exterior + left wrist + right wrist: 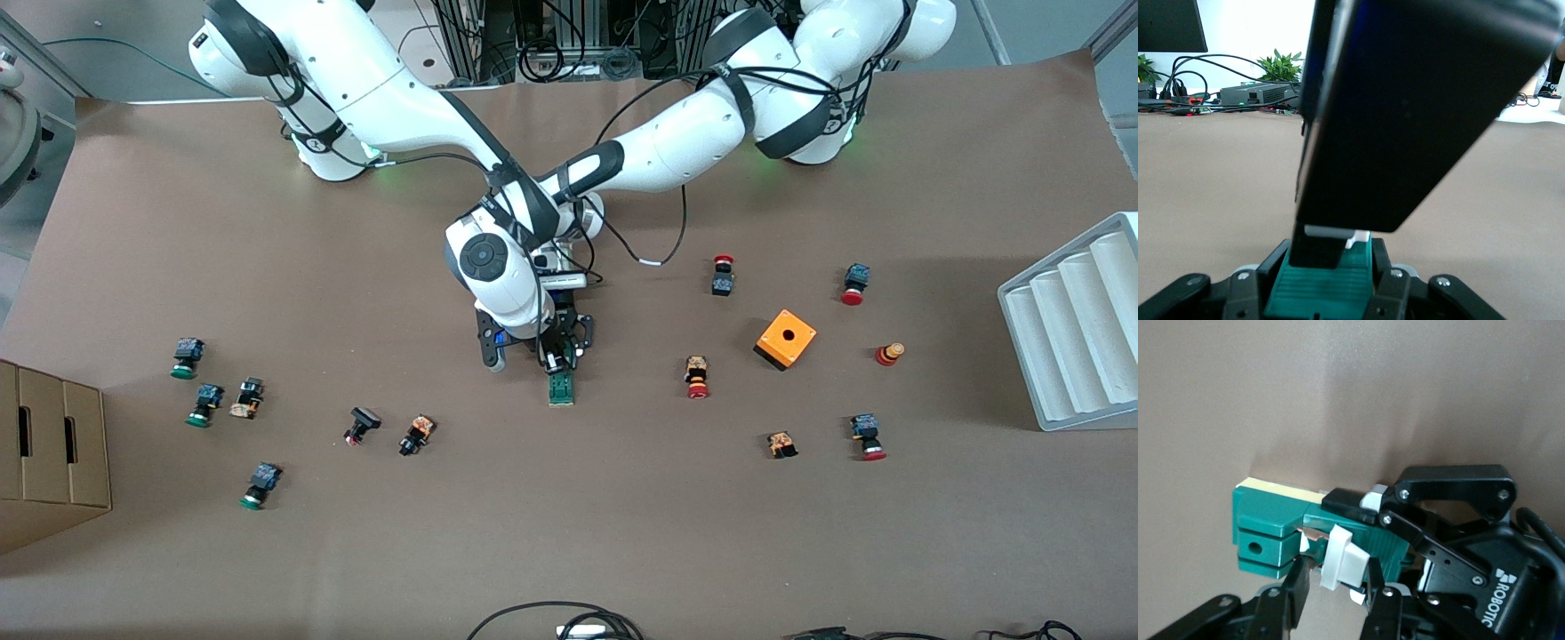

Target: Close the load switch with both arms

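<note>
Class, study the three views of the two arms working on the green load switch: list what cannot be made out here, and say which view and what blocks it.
- Front view: the load switch's end under the end effectors, hidden by both wrists.
- Left wrist view: the middle of the table ahead, blocked by a dark out-of-focus body; the switch is cut off by the frame edge.
- Right wrist view: the right end effector is cut off by the frame edge; the left end effector covers part of the switch.
- Front view: markings on the small push buttons, too small.

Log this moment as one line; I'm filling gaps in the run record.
left gripper: shut on load switch | right gripper: fingers either side of white lever | switch: on table, mid-table
</note>
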{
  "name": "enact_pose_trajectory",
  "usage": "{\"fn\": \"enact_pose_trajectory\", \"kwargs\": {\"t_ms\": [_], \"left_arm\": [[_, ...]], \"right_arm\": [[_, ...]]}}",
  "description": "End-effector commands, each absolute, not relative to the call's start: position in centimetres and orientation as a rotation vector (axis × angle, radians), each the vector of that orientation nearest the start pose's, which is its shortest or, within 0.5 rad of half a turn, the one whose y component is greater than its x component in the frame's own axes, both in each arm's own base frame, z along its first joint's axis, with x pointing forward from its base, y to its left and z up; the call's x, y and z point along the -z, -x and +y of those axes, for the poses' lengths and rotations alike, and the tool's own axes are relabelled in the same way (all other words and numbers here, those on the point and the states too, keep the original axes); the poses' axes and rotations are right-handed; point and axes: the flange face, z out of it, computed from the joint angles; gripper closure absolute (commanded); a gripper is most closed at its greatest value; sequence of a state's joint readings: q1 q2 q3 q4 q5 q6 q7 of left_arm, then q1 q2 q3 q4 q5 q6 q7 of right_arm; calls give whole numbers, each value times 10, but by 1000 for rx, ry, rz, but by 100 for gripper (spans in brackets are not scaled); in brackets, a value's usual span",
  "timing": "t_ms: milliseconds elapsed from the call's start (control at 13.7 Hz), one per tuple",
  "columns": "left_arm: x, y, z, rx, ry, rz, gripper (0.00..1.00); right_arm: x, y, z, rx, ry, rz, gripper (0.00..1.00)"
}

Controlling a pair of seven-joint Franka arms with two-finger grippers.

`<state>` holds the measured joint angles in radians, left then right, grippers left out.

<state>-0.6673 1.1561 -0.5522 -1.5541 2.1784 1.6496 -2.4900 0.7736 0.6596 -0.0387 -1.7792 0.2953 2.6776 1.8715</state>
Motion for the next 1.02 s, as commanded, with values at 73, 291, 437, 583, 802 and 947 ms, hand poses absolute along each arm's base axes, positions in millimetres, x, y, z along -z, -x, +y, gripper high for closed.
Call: {"fn": "enact_pose_trajectory", "kwargs": {"t_ms": [73, 291, 437, 583, 802, 947], "left_arm": [[-40, -355, -576, 1935, 2437, -134, 54], [-40, -354, -576, 1935, 2438, -134, 54], [-40, -355, -576, 1935, 2437, -134, 54], [-40, -354, -576, 1935, 2438, -134, 54], [-41, -353, -577, 1935, 2439, -131, 54], [-41, -353, -577, 1935, 2439, -131, 54]], "right_arm": [[-223, -527, 450, -87, 2142, 1823, 58], [-223, -527, 450, -88, 2140, 1826, 58], [-223, -527, 450, -89, 2138, 1827, 58], [-227, -530, 451, -87, 2134, 1823, 58], [-231, -535, 451, -84, 2126, 1823, 58], [-234, -537, 451, -84, 2121, 1820, 58]]}}
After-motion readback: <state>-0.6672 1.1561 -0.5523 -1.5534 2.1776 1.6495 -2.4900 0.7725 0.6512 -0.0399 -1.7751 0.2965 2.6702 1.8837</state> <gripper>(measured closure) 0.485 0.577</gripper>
